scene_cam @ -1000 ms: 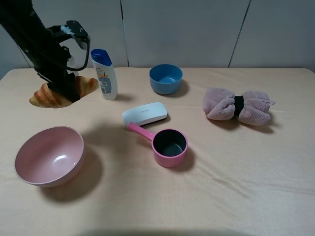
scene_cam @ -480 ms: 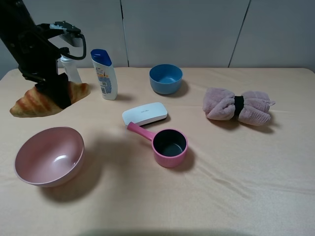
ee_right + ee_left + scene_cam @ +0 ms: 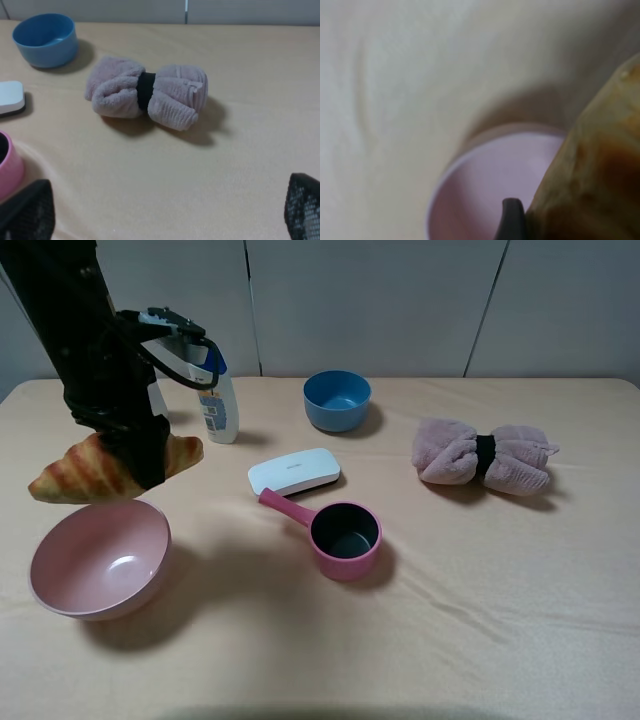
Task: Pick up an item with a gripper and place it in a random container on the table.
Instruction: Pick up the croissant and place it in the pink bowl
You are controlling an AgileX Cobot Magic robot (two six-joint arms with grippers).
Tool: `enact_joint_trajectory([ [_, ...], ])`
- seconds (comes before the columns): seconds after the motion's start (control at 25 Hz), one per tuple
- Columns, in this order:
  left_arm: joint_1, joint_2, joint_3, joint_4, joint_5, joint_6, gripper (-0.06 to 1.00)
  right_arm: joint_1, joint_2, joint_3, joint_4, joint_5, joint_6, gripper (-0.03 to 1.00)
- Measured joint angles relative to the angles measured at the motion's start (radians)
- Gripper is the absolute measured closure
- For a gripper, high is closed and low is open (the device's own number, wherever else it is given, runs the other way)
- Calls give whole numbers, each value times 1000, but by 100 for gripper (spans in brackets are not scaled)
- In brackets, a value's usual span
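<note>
The croissant is clamped in the left gripper and held in the air. The pink bowl is seen just below this gripper. The right gripper is spread wide.

Glossy pale-pink bowl, wrinkled matt beige cloth on the table, fluffy pink towel, smooth white case, ridged browned croissant

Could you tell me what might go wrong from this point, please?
The croissant, held in the left claw, hangs over the far rim of the pink bowl, not its middle; released here, it may catch the rim and roll onto the table. The arm's cables sit right by the shampoo bottle and might knock it.
</note>
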Motion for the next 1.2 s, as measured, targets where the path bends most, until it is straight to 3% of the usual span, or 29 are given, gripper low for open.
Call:
enact_joint_trajectory([
  [0.36, -10, -86, 121, 2, -21, -43, 33, 0, 0, 0, 0, 0, 0, 27],
  [0.68, -10, -217, 275, 8, -169, -44, 33, 0, 0, 0, 0, 0, 0, 27],
  [1.2, -10, -235, 482, 46, -457, -70, 33, 0, 0, 0, 0, 0, 0, 27],
])
